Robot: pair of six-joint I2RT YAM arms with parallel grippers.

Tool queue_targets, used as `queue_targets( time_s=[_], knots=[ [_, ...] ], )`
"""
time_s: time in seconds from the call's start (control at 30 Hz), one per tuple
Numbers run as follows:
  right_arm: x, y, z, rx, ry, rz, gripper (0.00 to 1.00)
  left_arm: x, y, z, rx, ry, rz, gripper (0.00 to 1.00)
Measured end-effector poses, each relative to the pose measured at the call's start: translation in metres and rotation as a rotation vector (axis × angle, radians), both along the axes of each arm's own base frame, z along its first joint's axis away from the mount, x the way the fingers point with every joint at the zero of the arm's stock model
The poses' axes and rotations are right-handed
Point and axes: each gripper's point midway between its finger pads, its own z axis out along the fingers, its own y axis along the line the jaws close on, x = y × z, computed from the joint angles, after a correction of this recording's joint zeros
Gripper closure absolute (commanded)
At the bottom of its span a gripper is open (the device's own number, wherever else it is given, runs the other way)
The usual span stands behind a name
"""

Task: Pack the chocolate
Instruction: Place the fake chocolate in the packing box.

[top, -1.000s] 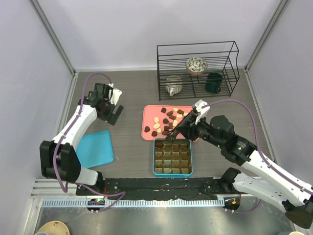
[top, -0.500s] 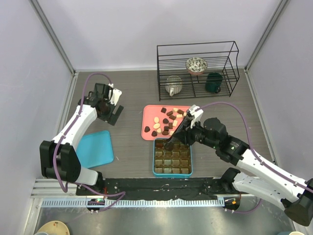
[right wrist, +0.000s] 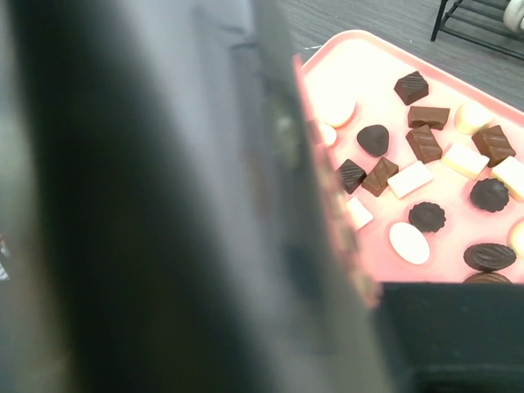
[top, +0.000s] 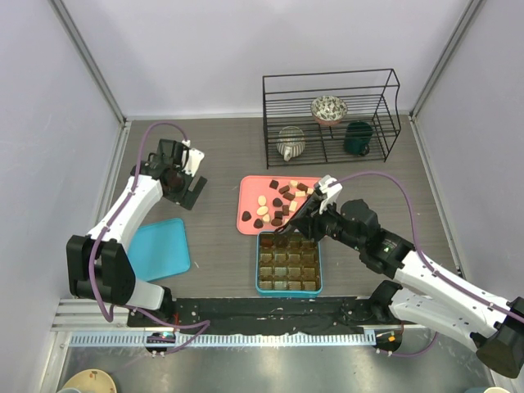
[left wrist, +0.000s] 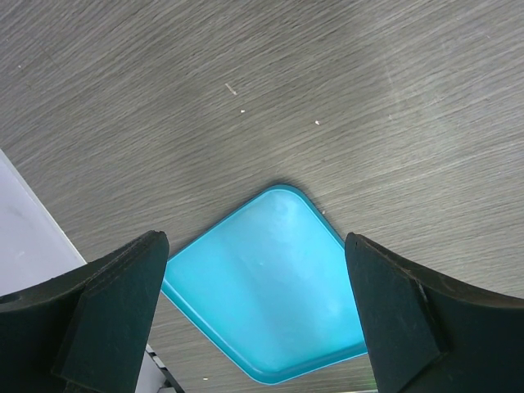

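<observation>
Several small chocolates [top: 277, 205], dark, mid brown and cream-white, lie loose on the pink tray [top: 250, 192]. They also show in the right wrist view [right wrist: 409, 178] on the tray [right wrist: 368, 78]. The teal box [top: 260, 286] with brown compartments sits just in front of the tray. My right gripper [top: 290, 227] hangs low over the box's far edge, next to the tray. A blurred finger [right wrist: 164, 246] fills its wrist view, so its jaws and any load are hidden. My left gripper [top: 191, 191] is open and empty over bare table at far left; it also shows in the left wrist view [left wrist: 262, 319].
A flat teal lid [top: 158, 248] lies at near left, also in the left wrist view [left wrist: 270, 286]. A black wire rack [top: 332, 82] at the back holds a patterned bowl [top: 329, 108], a striped pot [top: 290, 143] and a dark green mug [top: 357, 137]. Side walls enclose the table.
My right gripper dipped over the box's far-left cells, then drew back a little toward the tray edge. The left arm has not moved.
</observation>
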Motion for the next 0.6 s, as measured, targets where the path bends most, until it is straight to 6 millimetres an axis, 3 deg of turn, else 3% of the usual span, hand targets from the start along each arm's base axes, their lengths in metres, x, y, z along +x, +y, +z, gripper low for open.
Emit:
queue_targets(
  time_s=[0.37, 0.6],
  knots=[
    [0.004, -0.0012, 0.0031, 0.002, -0.019, -0.017, 0.58, -0.0002, -0.0014, -0.0002, -0.003, 0.003, -0.016, 0.05],
    [0.0031, -0.0025, 0.005, 0.002, -0.028, -0.015, 0.56, -0.0003, -0.0013, -0.0003, -0.003, 0.003, -0.016, 0.05]
  ],
)
